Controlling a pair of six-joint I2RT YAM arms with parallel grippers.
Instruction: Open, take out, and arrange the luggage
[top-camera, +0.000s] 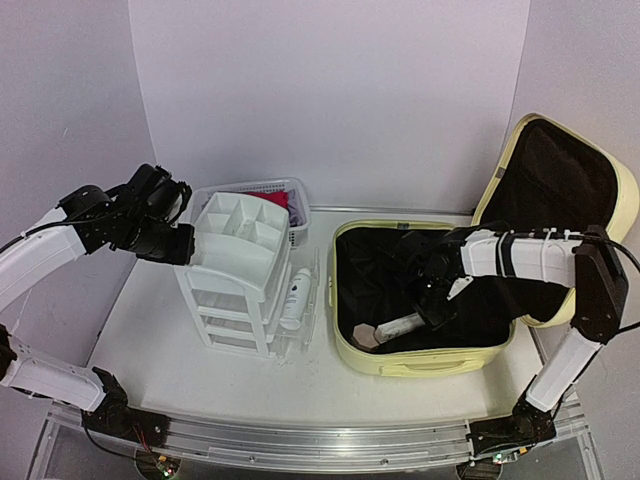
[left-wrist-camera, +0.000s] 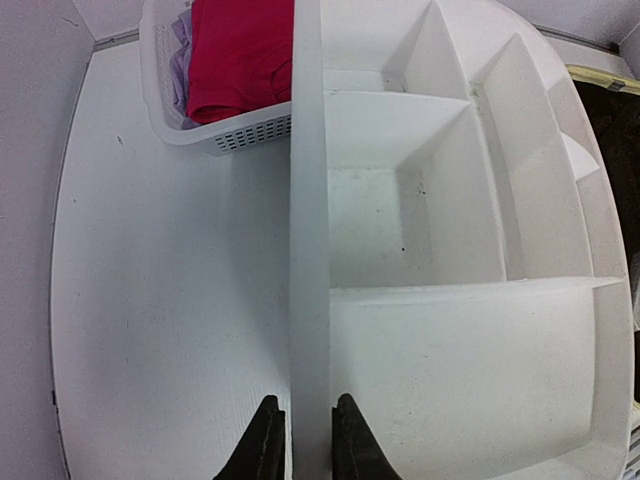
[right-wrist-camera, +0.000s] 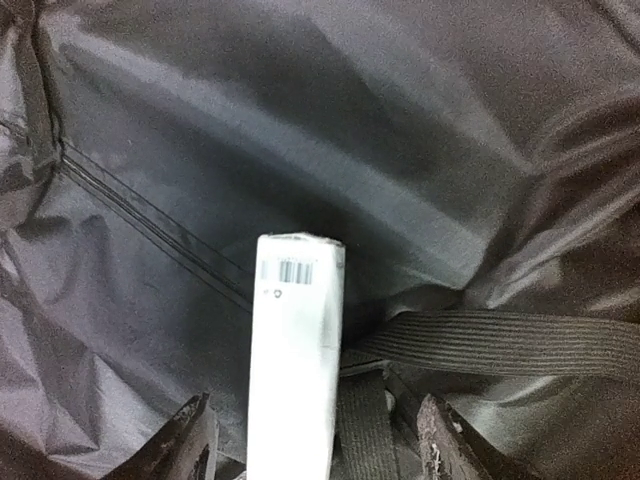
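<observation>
The pale yellow luggage lies open at the right, with its lid propped up and its black lining showing. My right gripper is inside it, open, its jaws on either side of a white box with a barcode without touching it. The box lies on the lining beside a black strap and a small brownish object. My left gripper is shut on the left rim of the white drawer organizer.
A white mesh basket holding red cloth stands behind the organizer. A white bottle lies between the organizer and the luggage. White walls close in at the back and both sides.
</observation>
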